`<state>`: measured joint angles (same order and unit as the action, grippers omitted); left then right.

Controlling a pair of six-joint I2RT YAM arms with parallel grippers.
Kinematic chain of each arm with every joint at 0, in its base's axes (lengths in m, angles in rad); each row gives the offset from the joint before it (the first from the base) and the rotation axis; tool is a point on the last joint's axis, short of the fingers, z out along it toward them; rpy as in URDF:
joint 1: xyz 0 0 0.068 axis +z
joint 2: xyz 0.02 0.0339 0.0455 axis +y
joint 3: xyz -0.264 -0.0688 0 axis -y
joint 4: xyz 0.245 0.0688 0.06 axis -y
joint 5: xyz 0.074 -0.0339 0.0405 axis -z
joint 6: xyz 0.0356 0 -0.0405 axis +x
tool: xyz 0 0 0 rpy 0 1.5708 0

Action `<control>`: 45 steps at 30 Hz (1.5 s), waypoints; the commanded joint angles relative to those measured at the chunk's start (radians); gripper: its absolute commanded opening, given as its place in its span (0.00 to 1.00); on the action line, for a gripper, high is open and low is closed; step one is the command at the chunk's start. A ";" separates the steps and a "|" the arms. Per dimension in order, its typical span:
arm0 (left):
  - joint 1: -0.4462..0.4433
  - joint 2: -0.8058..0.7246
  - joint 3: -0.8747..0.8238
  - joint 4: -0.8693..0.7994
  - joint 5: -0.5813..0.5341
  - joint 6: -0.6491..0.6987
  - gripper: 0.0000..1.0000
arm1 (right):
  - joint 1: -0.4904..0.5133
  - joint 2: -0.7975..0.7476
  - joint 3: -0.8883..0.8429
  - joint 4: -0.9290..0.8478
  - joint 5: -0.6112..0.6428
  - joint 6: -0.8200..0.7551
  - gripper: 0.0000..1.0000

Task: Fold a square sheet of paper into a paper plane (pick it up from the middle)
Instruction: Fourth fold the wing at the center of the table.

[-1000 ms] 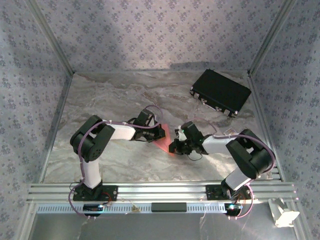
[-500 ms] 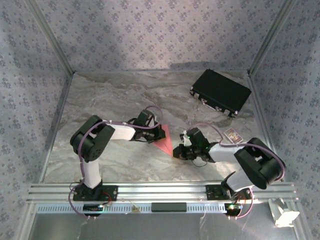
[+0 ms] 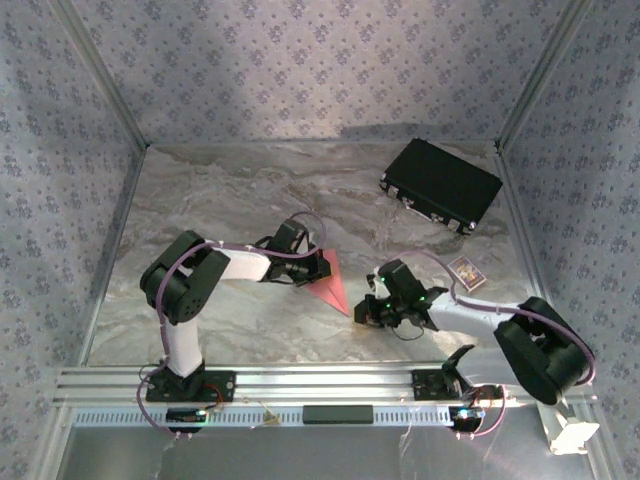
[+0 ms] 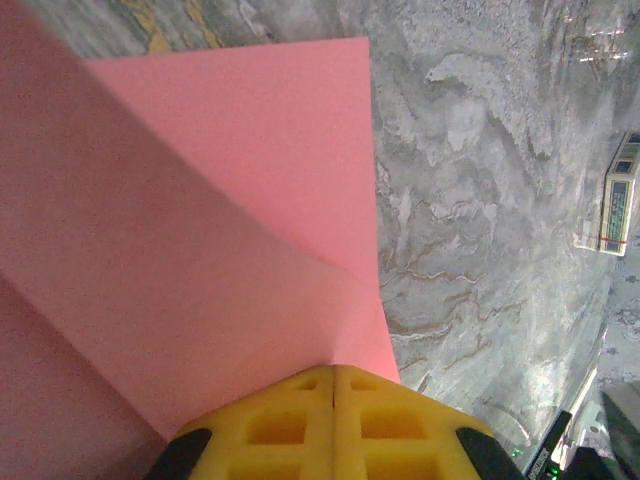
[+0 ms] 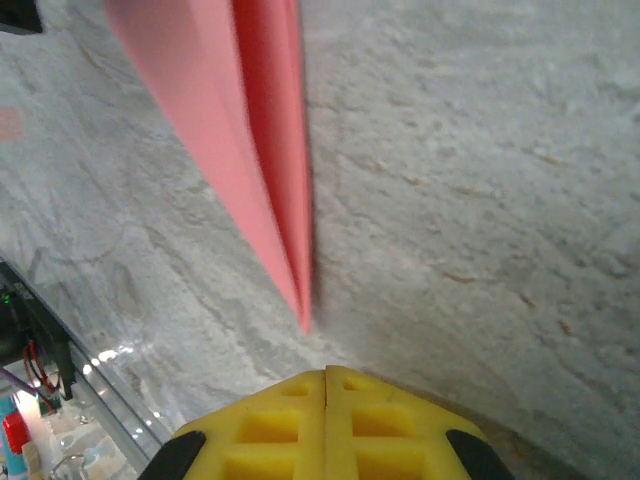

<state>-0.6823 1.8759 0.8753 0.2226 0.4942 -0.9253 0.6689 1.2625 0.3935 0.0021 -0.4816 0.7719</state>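
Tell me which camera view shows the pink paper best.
Left wrist: the pink paper is close and sharp, its overlapping folded layers visible, pinched in the left fingers. Top external shows it as a small pink triangle. Right wrist shows it blurred, tapering to a point.

Matt pink paper plane (image 3: 332, 285) on a smooth, marble-look table (image 3: 220, 190).

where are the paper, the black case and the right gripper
paper (image 3: 333, 285), top view, middle of the pink fold
case (image 3: 441, 183), top view, centre of its lid
right gripper (image 5: 327, 375), right wrist view, seam between its shut fingertips
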 commanded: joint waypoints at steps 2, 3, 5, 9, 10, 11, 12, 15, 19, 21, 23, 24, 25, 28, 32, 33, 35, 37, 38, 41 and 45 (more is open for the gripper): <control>0.010 0.029 -0.038 -0.070 -0.065 0.028 0.00 | -0.018 0.013 0.120 -0.036 -0.009 -0.036 0.00; 0.009 0.029 -0.038 -0.069 -0.065 0.028 0.00 | -0.020 0.048 0.149 -0.025 -0.017 -0.038 0.00; 0.007 0.029 -0.038 -0.069 -0.064 0.027 0.00 | -0.019 0.117 0.201 -0.003 -0.025 -0.042 0.00; 0.009 0.034 -0.032 -0.072 -0.059 0.029 0.00 | -0.012 0.243 0.287 0.004 0.020 -0.028 0.00; 0.007 0.034 -0.030 -0.073 -0.059 0.029 0.00 | -0.010 0.264 0.304 0.004 0.024 -0.027 0.00; 0.008 0.033 -0.030 -0.076 -0.060 0.031 0.00 | -0.006 0.280 0.316 0.012 0.029 -0.026 0.00; 0.007 0.032 -0.030 -0.076 -0.060 0.031 0.00 | -0.002 0.296 0.330 0.014 0.044 -0.029 0.00; 0.007 0.034 -0.030 -0.074 -0.059 0.031 0.00 | -0.003 0.351 0.360 0.017 0.048 -0.033 0.00; 0.006 0.037 -0.029 -0.073 -0.059 0.029 0.00 | -0.005 0.400 0.361 0.068 0.040 -0.014 0.00; 0.006 0.037 -0.029 -0.074 -0.059 0.029 0.00 | -0.010 0.424 0.366 0.031 0.057 -0.016 0.00; 0.006 0.037 -0.029 -0.076 -0.059 0.031 0.00 | -0.013 0.440 0.349 0.024 0.052 -0.022 0.00; 0.006 0.036 -0.029 -0.077 -0.059 0.032 0.00 | -0.011 0.441 0.331 0.025 0.055 -0.022 0.00; 0.007 0.035 -0.029 -0.079 -0.061 0.032 0.00 | -0.013 0.438 0.310 0.033 0.054 -0.021 0.00; 0.008 0.038 -0.030 -0.080 -0.063 0.033 0.00 | -0.014 0.436 0.271 0.060 0.027 -0.019 0.00; 0.008 0.043 -0.027 -0.082 -0.063 0.037 0.00 | -0.017 0.415 0.226 0.102 0.016 0.002 0.00; 0.009 0.044 -0.027 -0.082 -0.066 0.037 0.00 | -0.020 0.410 0.217 0.116 0.006 0.008 0.00; 0.010 0.046 -0.029 -0.081 -0.065 0.037 0.00 | -0.024 0.396 0.209 0.125 -0.007 0.009 0.00; 0.009 0.046 -0.030 -0.082 -0.067 0.039 0.00 | -0.022 0.373 0.199 0.125 -0.015 0.008 0.00; 0.010 0.046 -0.032 -0.082 -0.067 0.037 0.00 | -0.022 0.365 0.195 0.122 -0.019 0.006 0.00; 0.010 0.048 -0.035 -0.082 -0.069 0.037 0.00 | -0.022 0.334 0.178 0.092 -0.025 -0.001 0.00; 0.010 0.048 -0.036 -0.080 -0.068 0.035 0.00 | -0.016 0.292 0.150 0.039 -0.013 -0.017 0.00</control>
<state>-0.6823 1.8755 0.8742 0.2253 0.4946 -0.9249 0.6476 1.5848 0.5777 0.1585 -0.4858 0.7692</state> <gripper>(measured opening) 0.044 0.051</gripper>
